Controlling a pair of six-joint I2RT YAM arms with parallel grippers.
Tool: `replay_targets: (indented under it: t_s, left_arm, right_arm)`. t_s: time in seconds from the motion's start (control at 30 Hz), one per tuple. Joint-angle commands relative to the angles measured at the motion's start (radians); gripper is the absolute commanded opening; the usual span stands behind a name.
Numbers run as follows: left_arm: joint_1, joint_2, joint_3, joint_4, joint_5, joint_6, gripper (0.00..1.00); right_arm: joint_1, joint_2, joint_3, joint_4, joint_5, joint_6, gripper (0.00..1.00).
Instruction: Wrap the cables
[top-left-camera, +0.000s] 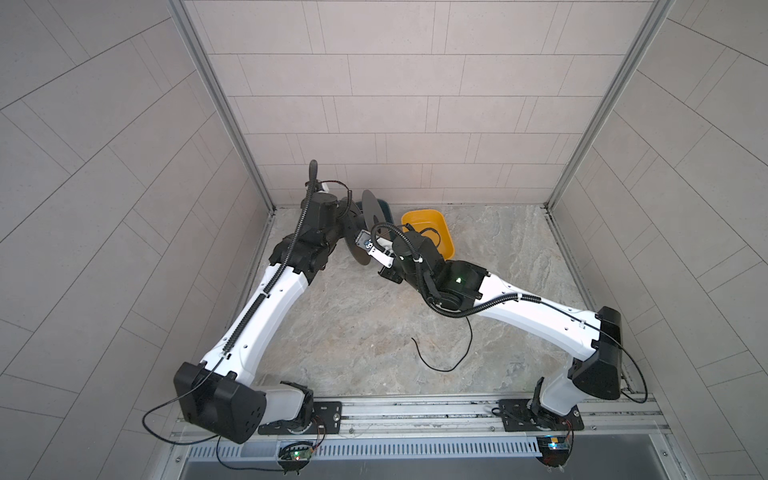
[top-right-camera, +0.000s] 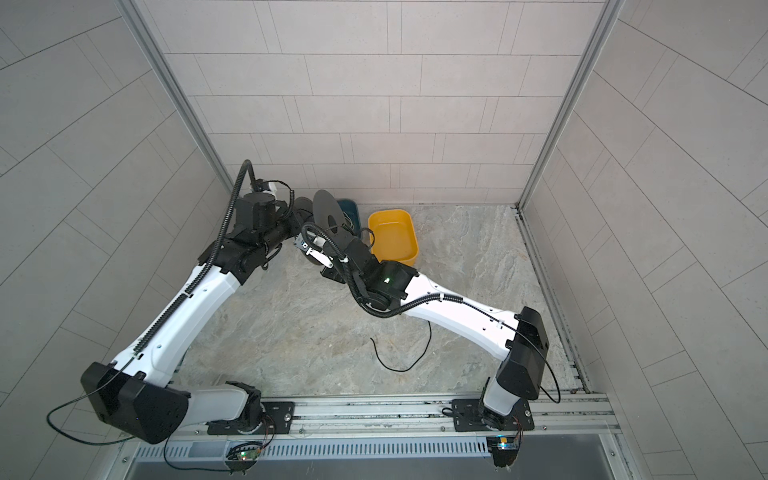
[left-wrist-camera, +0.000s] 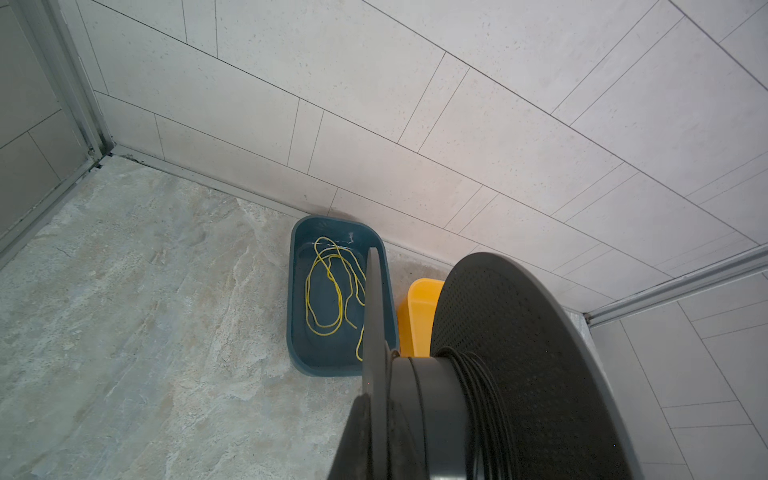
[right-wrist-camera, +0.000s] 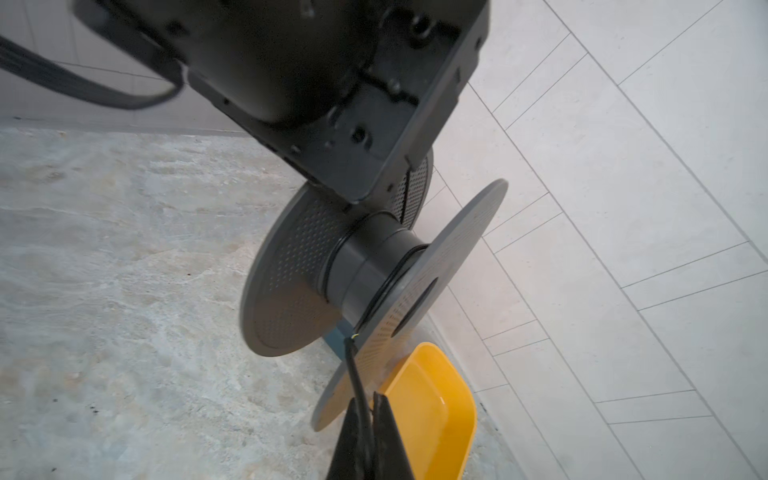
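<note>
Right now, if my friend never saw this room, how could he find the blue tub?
Look along the foot of the tiled back wall. Two tubs sit there side by side; in both top views the blue tub is the dark teal one, left of the yellow tub. Only it holds a loose yellow-green cord.

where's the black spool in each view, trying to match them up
Both top views: the spool is left of centre near the back wall, where the two arms meet.
Left wrist: close up, in front of the blue tub.
Right wrist: mid-picture, partly covered by the left arm's housing.
Shared landmark: the yellow tub beside it.
</note>
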Motion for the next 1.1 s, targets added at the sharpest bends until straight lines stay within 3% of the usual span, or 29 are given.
replay_targets:
  t_s: [0.0,0.5,0.8,1.07]
  left_arm:
    - [-0.006,0.0,0.054,-0.025,0.046,0.056,0.0]
    - [-0.034,-0.028,0.047,-0.164,0.212,0.169,0.0]
    - [-0.034,-0.04,0.036,-0.185,0.327,0.222,0.0]
    - [-0.035,-0.047,0.054,-0.217,0.338,0.242,0.0]
  right_arm:
    - [-0.016,0.019,0.06,0.006,0.083,-0.045,0.0]
    - [-0.132,0.094,0.182,0.041,0.088,0.071,0.01]
    - [-0.263,0.13,0.223,-0.002,-0.071,0.207,0.08]
    - [-0.377,0.138,0.207,-0.025,-0.204,0.311,0.12]
